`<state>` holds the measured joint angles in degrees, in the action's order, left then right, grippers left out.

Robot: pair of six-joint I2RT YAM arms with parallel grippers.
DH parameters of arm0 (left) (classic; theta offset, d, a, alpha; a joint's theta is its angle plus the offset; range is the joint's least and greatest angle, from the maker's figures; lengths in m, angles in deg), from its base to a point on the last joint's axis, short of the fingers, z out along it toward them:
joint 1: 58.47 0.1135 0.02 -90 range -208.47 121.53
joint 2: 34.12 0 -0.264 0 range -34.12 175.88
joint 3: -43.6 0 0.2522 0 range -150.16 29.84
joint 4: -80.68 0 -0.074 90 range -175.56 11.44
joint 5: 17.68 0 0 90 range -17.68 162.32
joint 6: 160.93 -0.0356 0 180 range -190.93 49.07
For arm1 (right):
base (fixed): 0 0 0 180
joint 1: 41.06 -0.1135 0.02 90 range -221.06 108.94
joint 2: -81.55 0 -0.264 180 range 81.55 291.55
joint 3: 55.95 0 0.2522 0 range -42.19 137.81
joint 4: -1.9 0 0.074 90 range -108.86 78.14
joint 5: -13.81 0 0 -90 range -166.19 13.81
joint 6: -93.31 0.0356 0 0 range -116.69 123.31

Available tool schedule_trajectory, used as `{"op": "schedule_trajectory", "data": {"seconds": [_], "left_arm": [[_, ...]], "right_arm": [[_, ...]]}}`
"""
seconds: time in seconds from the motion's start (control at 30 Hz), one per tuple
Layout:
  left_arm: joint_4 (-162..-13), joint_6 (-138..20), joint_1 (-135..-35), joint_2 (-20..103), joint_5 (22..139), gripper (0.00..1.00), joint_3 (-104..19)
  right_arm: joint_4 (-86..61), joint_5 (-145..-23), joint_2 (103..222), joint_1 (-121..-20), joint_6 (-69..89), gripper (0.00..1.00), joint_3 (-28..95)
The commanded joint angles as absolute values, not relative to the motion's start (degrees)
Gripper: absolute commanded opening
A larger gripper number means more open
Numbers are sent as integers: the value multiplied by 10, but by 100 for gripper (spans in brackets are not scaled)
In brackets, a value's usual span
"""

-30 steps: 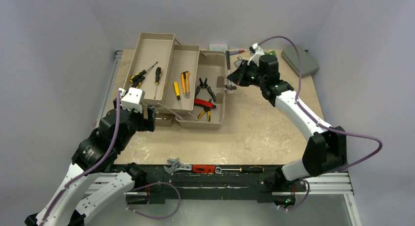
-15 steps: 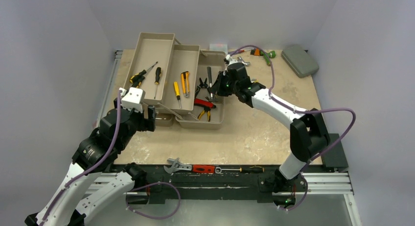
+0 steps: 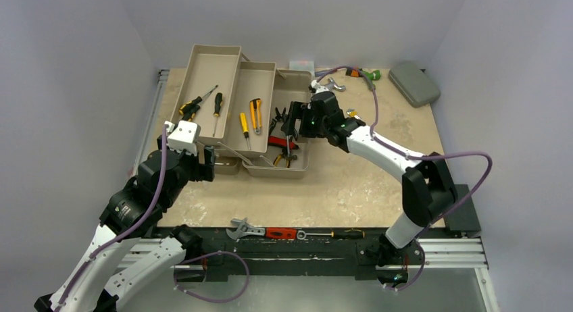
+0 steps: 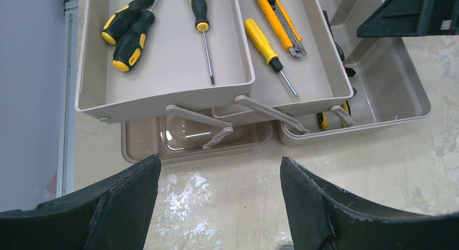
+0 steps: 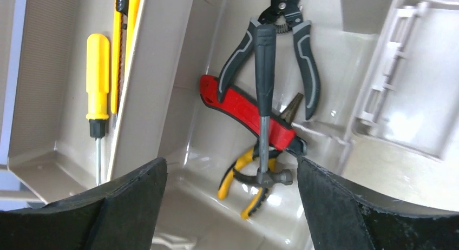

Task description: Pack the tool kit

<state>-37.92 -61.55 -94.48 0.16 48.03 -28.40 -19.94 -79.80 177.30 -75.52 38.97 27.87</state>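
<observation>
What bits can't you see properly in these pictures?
Yellow pliers: right wrist view, partly under the hammer and red-handled tool.
Black-and-yellow screwdrivers: left wrist view, shafts cut off by the top edge.
Toolbox floor: top view, right claw covers part.
Orange-green things: top view, too small to name.

Toolbox (image 3: 278, 170) sitting upper centre of the top view, trays (image 3: 215, 69) fanning toward the upper left, screwdrivers (image 4: 130, 28) lying in them, hammer (image 5: 264, 77) lying across pliers (image 5: 306, 60) in the deep compartment (image 5: 216, 39), flat case (image 3: 413, 83) resting upper right.

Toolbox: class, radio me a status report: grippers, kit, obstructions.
Left gripper open, empty. Right gripper open above toolbox. Hammer lies inside across the pliers. Wrench on near rail unpacked.
</observation>
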Motion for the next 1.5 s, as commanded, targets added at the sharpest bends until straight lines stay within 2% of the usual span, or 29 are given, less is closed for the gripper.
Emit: {"op": "schedule_trajectory", "data": {"seconds": [0.0, 0.2, 0.47, 0.57, 0.6, 0.67, 0.7, 0.8, 0.93, 1.07, 1.13, 1.2, 1.27, 1.47], "left_arm": [[-395, -618, -942, 7, 474, 78, -281], [-396, -619, -942, 13, 475, 78, -282], [-396, -615, -942, 17, 462, 80, -280], [-398, -611, -942, 16, 455, 80, -279], [-398, -606, -942, 16, 451, 83, -279], [-392, -591, -942, 17, 448, 92, -287], [-384, -583, -942, 20, 451, 94, -298], [-369, -561, -942, 26, 458, 98, -332], [-353, -534, -933, 41, 472, 100, -365], [-315, -519, -848, 80, 559, 100, -420], [-306, -516, -774, 105, 641, 100, -446], [-298, -508, -693, 132, 735, 100, -478], [-292, -490, -604, 157, 814, 100, -504], [-311, -445, -424, 193, 965, 100, -509]], "right_arm": [[-255, -718, 1698, -755, 352, 88, 261], [-270, -681, 1647, -755, 338, 86, 195], [-306, -681, 1737, -761, 361, 68, 221], [-319, -662, 1761, -761, 360, 50, 234], [-322, -657, 1765, -762, 361, 37, 235], [-332, -645, 1764, -761, 363, 7, 234], [-338, -626, 1759, -760, 359, 0, 233], [-342, -575, 1736, -755, 344, 0, 215], [-337, -594, 1704, -715, 326, 0, 186], [-317, -616, 1681, -682, 316, 1, 154], [-308, -626, 1675, -678, 311, 13, 144], [-295, -640, 1668, -677, 310, 36, 136], [-278, -654, 1660, -678, 312, 51, 128], [-258, -692, 1627, -677, 313, 73, 109]]}}
